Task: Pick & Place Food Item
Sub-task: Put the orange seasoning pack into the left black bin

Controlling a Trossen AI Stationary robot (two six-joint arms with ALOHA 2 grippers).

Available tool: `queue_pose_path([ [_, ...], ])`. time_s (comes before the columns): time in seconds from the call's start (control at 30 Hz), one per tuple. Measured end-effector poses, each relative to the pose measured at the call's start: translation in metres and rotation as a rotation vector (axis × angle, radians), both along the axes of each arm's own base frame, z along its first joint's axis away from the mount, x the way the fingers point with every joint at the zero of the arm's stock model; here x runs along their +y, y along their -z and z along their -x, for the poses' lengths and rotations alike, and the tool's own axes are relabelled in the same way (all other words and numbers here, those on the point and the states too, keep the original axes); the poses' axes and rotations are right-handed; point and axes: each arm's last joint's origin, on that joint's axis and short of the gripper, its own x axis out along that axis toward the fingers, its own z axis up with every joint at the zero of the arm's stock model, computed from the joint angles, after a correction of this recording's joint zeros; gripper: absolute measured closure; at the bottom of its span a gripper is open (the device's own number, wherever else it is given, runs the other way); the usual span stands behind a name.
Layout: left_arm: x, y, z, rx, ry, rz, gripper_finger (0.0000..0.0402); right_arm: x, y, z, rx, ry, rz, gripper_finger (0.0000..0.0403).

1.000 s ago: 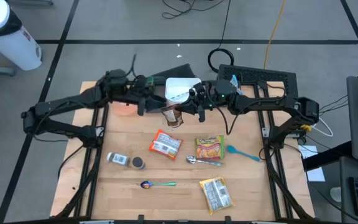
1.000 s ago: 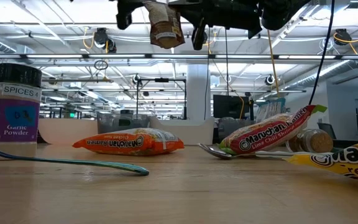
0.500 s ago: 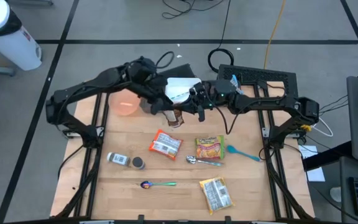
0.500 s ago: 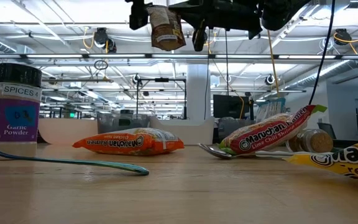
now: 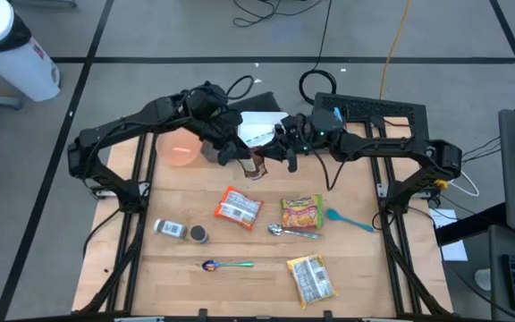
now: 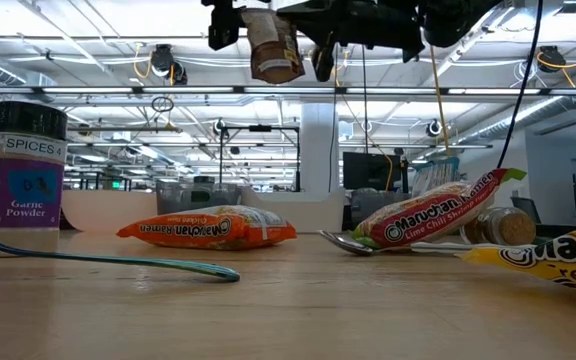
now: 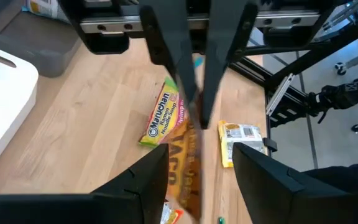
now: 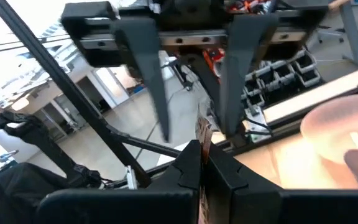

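My right jaws [image 5: 269, 159] pinch the brown food packet [image 5: 256, 164] shut, high above the far middle of the table [image 5: 365, 268], while my left jaws [image 5: 233, 152] straddle it half-open, so I'd square up and close firmly before right lets go.

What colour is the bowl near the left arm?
Translucent pinkish orange bowl, clearest in the high view.
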Motion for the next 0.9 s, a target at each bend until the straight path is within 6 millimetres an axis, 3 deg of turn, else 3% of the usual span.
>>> queue_pose_path([
  [0.37,0.0003,0.0003,-0.0002,-0.006,0.015,-0.035,0.0301,0.0006,0.0001,-0.0001,0.000,-0.005,0.006,0.0403],
  [0.9,0.0008,0.0004,-0.0003,-0.003,0.005,-0.051,0.0309,0.0006,0.0000,-0.0001,0.000,-0.005,0.006,0.0403],
])
